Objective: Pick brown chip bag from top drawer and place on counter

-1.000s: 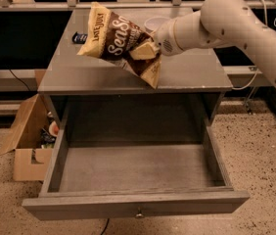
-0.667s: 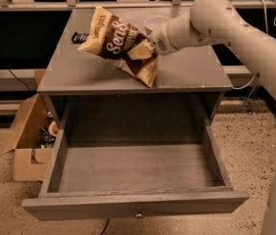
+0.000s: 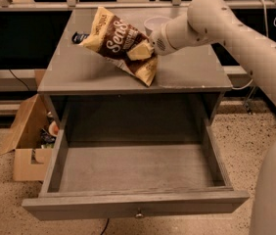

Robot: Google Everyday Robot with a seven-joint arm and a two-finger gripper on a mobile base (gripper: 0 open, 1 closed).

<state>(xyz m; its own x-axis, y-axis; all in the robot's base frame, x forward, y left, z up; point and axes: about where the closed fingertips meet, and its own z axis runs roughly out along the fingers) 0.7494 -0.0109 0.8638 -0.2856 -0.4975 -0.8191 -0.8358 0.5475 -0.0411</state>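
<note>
The brown chip bag (image 3: pixel 117 43) with pale yellow edges and white lettering hangs tilted over the counter (image 3: pixel 79 70), its lower corner at or near the counter's surface. My gripper (image 3: pixel 141 50) is opening at the bag's right side, reaching in from the right over the counter's middle. The top drawer (image 3: pixel 133 168) is pulled fully open below the counter; its inside is bare and its small round knob (image 3: pixel 139 214) faces me.
A white bowl (image 3: pixel 155 23) stands on the counter behind the bag, beside my wrist. A small dark packet (image 3: pixel 79 36) lies at the counter's left, partly behind the bag. An open cardboard box (image 3: pixel 26 141) with items sits on the floor at the left.
My gripper has moved the bag leftward and lower over the counter; the bag's lower corner now hangs closer to the counter's surface. The drawer has not moved.
</note>
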